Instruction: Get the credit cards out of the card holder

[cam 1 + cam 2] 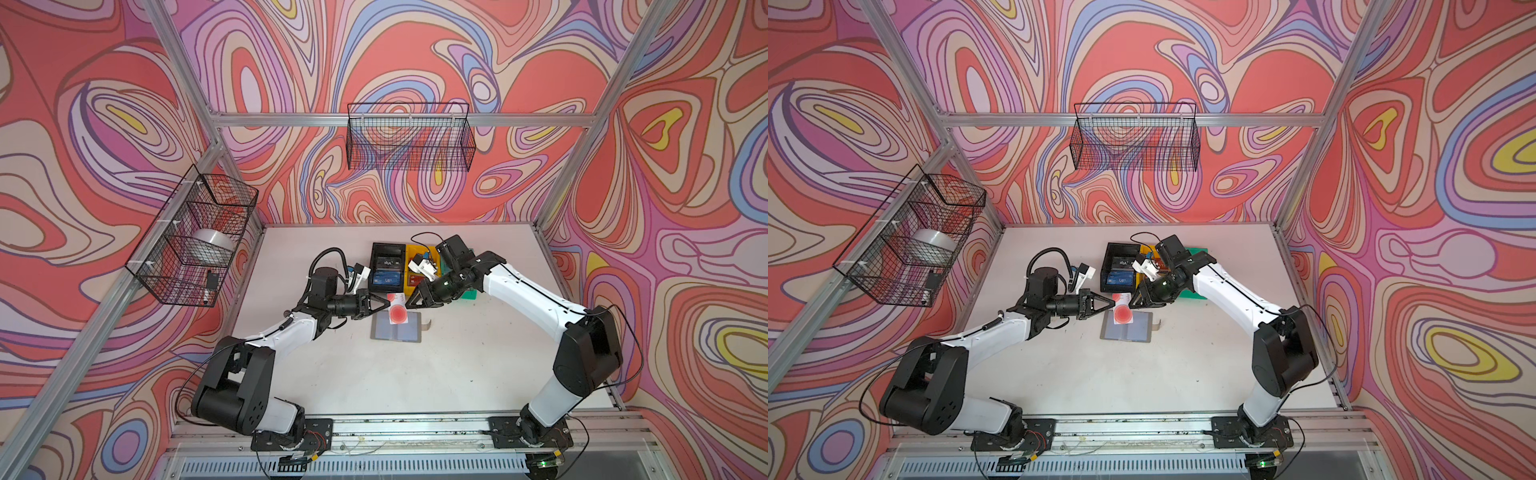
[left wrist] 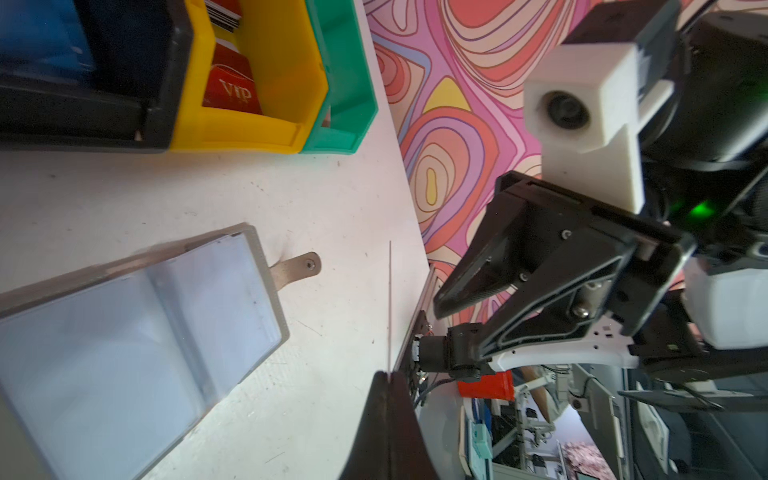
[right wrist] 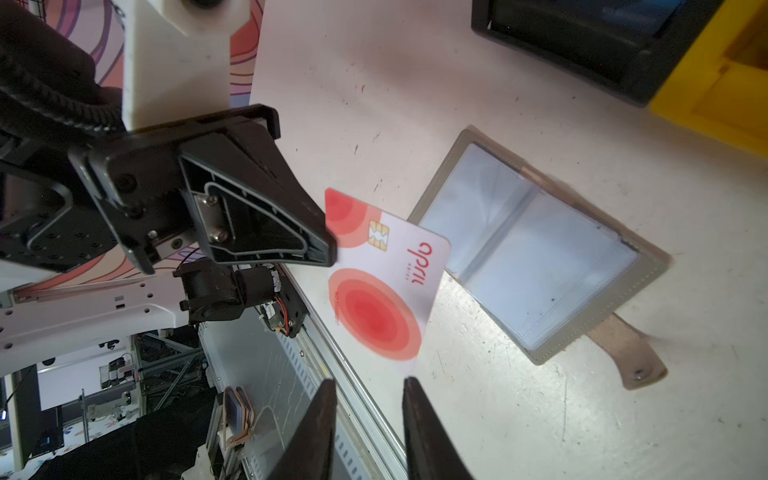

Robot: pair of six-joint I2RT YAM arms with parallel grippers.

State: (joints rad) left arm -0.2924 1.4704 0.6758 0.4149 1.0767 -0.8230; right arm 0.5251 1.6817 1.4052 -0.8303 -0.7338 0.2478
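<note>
Scuffed white table (image 1: 457, 365), swirl-patterned walls (image 1: 415, 50), left gripper (image 1: 386, 306) clenched on white card (image 3: 386, 282), right gripper (image 3: 370, 384) released

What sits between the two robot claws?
A white card with red circles, pinched by the left gripper, the right gripper open beside it. Right wrist view shows it.

1. This is a robotics lab test cell. A left arm (image 1: 276, 336) and a right arm (image 1: 532, 291) are bolted to a metal rail (image 1: 415, 424) along the lower edge of both top views.
2. Aluminium frame bars (image 1: 332, 120) carry printed swirl backdrop panels (image 1: 415, 54) on three sides of a white bench (image 1: 415, 382).
3. One wire basket (image 1: 409, 137) hangs at upper centre and another wire basket (image 1: 191, 237) at left.
4. At the lower right of the left wrist view, blurred workstations and equipment (image 2: 519, 424) stand beyond the bench edge.
</note>
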